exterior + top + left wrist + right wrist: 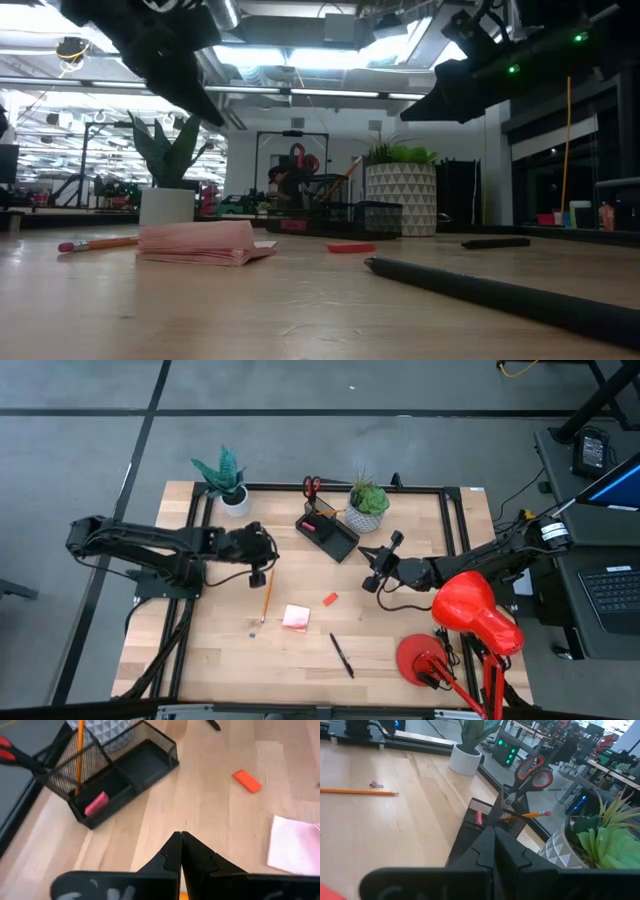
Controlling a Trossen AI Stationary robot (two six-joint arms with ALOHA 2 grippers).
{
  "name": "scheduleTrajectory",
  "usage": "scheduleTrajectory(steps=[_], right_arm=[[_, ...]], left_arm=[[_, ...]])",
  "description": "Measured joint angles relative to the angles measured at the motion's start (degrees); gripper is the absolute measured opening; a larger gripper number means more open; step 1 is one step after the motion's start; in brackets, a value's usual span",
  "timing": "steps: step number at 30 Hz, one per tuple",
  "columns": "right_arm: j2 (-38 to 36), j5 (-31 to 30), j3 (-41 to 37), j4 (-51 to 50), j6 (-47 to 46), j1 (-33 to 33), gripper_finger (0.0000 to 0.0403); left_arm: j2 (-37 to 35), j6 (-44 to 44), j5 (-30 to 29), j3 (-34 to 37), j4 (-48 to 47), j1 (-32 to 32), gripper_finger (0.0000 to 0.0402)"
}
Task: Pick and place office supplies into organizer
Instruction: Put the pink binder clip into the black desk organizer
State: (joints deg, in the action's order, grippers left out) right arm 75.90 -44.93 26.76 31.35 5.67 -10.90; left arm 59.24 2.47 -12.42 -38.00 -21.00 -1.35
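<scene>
The black mesh organizer (330,532) (115,775) stands at the table's far middle. Its upright compartment holds red-handled scissors (532,770) and an orange pencil (79,755); a pink eraser (96,803) lies in its tray. Flat on the table lie another pencil (266,600), a pink sticky-note pad (296,617), an orange-red eraser (330,599) and a black pen (342,655). My left gripper (272,550) (181,837) is shut with nothing in it, above the table just beyond the lying pencil's far end, left of the organizer. My right gripper (366,551) (494,832) is shut with nothing in it, just right of the organizer.
Two potted plants in white pots stand at the far edge, one at the left (228,480) and one right beside the organizer (367,505). A red desk lamp (470,610) stands at the near right. A small pink clip (375,784) lies near the pencil's tip.
</scene>
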Motion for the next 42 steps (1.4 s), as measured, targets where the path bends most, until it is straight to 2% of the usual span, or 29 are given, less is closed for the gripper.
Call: scheduleTrajectory(steps=[9, 14, 18, 24, 34, 42], right_arm=[[0.0, 0.0, 0.0, -1.3, -0.9, -0.2, 0.0014], [0.0, 1.0, 0.0, -3.4, -1.2, -0.2, 0.0009], [0.0, 3.0, 0.0, -4.9, -1.3, -0.2, 0.0003], [0.0, 3.1, 0.0, -7.0, -3.9, -0.2, 0.0012], [0.0, 3.5, 0.0, -8.6, -3.9, -2.3, 0.0004], [0.0, 7.7, 0.0, -8.4, -8.4, -4.4, 0.0009]], left_arm=[[0.0, 13.5, -16.1, 0.0, -3.6, 15.5, 0.0001], [0.0, 20.6, -22.1, 0.3, -2.9, 22.4, 0.0001], [0.0, 26.2, -26.4, 4.8, 1.7, 25.7, 0.0002], [0.0, 35.1, -32.1, 12.5, 8.5, 29.0, 0.0001], [0.0, 35.9, -32.9, 15.5, 11.0, 31.8, 0.0003], [0.0, 37.1, -31.3, 16.1, 10.8, 31.7, 0.0007]])
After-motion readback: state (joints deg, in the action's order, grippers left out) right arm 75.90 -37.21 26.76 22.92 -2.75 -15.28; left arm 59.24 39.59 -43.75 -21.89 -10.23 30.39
